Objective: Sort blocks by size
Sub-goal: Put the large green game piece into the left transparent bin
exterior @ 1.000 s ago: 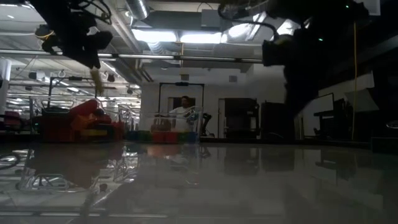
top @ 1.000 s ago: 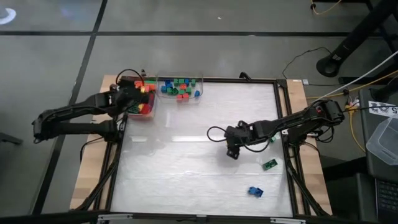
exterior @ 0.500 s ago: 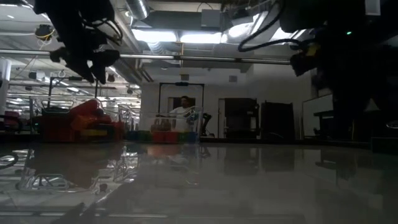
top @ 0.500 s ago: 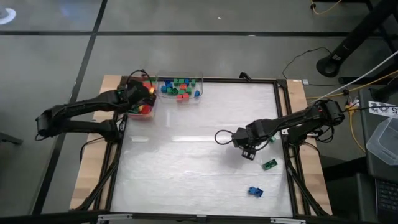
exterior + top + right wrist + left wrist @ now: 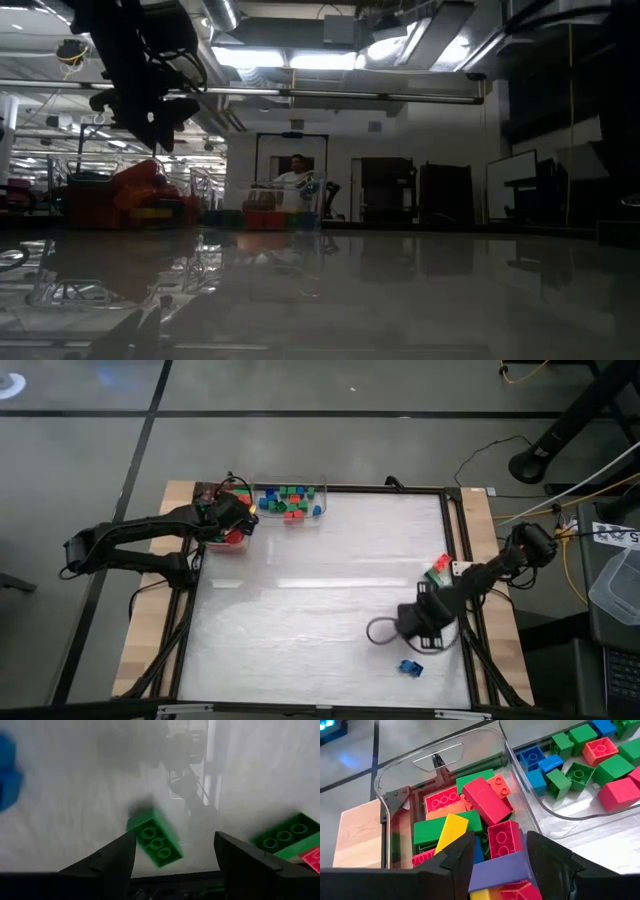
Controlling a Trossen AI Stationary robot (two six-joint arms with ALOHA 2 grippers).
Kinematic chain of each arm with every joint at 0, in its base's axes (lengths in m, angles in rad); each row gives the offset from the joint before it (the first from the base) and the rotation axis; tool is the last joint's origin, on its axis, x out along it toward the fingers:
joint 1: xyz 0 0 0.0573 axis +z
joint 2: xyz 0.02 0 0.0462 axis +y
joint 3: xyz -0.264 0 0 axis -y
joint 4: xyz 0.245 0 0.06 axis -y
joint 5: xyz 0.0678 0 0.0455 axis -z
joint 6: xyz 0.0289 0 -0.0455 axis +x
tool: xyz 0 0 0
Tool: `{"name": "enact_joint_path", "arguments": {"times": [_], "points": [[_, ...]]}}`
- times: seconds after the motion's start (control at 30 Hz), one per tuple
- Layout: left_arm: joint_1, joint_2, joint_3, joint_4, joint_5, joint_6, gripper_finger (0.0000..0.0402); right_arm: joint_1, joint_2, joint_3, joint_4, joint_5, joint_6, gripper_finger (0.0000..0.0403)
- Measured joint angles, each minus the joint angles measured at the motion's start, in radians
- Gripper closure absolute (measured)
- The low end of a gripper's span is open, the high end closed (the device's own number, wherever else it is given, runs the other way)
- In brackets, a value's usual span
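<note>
While left jaws spread over the clear bin's long bricks (drop done) | right jaws now gape above green plastic brick | bench pick next

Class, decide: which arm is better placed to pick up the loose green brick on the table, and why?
Right. The right gripper hangs open directly over the green brick. The left gripper is across the table, over the bin of long bricks.

2 bins sit side by side at the table's far-left corner, holding blocks.
</note>
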Motion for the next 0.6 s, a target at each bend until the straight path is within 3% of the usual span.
{"name": "enact_joint_path", "arguments": {"times": [0.27, 0.6], "points": [[0.0, 0.0, 0.0, 0.0, 0.0, -0.003, 0.0235, 0.134, 0.0, 0.0, 0.017, 0.0, 0.079, 0.0136], [-0.003, 0.0, 0.0, -0.001, 0.0, -0.003, 0.0235, 0.167, 0.001, -0.082, 0.146, 0.012, 0.085, 0.0136]]}}
